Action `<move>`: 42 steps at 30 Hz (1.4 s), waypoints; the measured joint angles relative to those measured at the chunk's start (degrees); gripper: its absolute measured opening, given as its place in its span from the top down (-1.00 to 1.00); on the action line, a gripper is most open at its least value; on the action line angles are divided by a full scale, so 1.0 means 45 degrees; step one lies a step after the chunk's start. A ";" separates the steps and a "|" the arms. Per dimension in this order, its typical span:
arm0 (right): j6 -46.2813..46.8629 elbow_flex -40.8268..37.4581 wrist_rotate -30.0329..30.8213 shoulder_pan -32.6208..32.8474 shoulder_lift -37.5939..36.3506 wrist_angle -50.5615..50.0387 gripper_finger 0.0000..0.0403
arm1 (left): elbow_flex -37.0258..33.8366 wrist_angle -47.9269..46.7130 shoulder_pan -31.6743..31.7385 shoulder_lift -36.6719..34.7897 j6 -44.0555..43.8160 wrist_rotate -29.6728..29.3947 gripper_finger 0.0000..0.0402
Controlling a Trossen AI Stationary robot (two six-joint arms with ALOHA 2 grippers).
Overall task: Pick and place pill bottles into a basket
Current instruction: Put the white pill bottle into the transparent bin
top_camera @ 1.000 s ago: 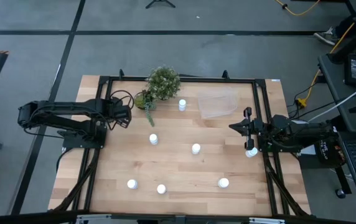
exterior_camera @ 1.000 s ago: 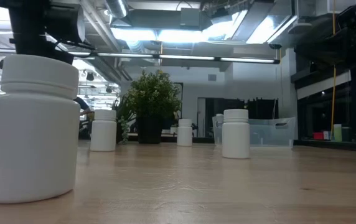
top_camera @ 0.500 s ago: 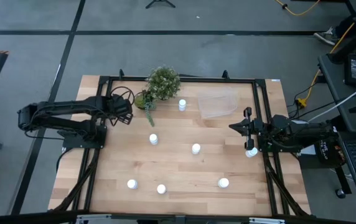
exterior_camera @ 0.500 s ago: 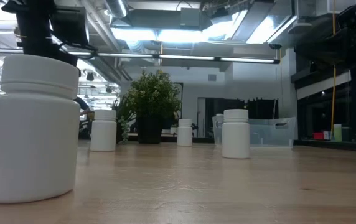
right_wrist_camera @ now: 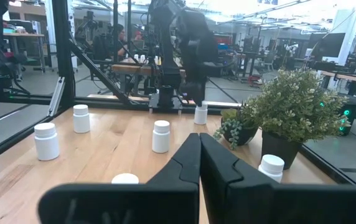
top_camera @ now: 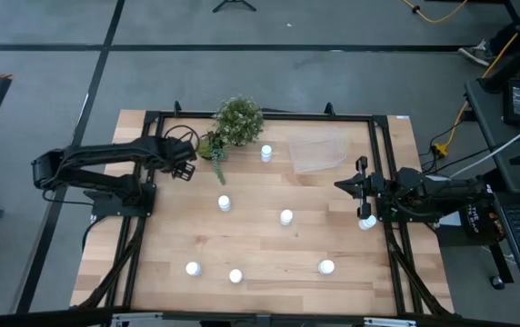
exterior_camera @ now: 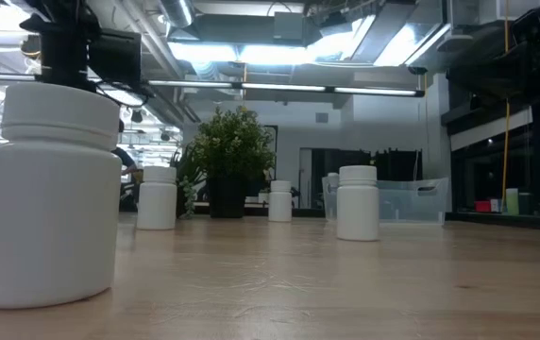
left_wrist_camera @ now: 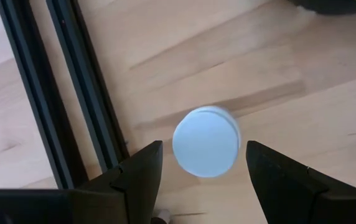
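While my left gripper (left_wrist_camera: pixel 204 149) hangs over the far left part of the pale wooden desk (top_camera: pixel 269 245), its two dark fingers stand open on either side of a small white cylindrical pill bottle (left_wrist_camera: pixel 206 142). I look straight down on that bottle's round white cap; there is a gap between the cap and each finger, so I hold nothing. The bottle stands upright just beside the black frame rail (left_wrist_camera: pixel 72 93) on the desk. From above, my own arm hides this bottle. My right gripper (top_camera: pixel 342 184) waits at the right edge of the desk with its fingers pressed together and empty, pointing left across the desk. Another white pill bottle (top_camera: pixel 367 222) stands just beside that arm. The basket (top_camera: pixel 319 153), a shallow transparent plastic dish, sits at the far side of the desk right of centre, and I see no bottle in it. One white bottle (top_camera: pixel 266 153) stands between the basket and the bushy green potted plant (top_camera: pixel 238 121). Two more (top_camera: pixel 225 203) (top_camera: pixel 286 216) stand near the middle of the desk, and three (top_camera: pixel 193 268) (top_camera: pixel 235 275) (top_camera: pixel 326 267) stand in a loose row along the near side. All are upright and well apart.
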 joint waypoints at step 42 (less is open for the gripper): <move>-0.0010 0.0005 -0.0002 0.0002 -0.0002 0.0005 0.98 | 0.0005 0.0857 0.0694 0.1039 0.2009 0.1711 0.03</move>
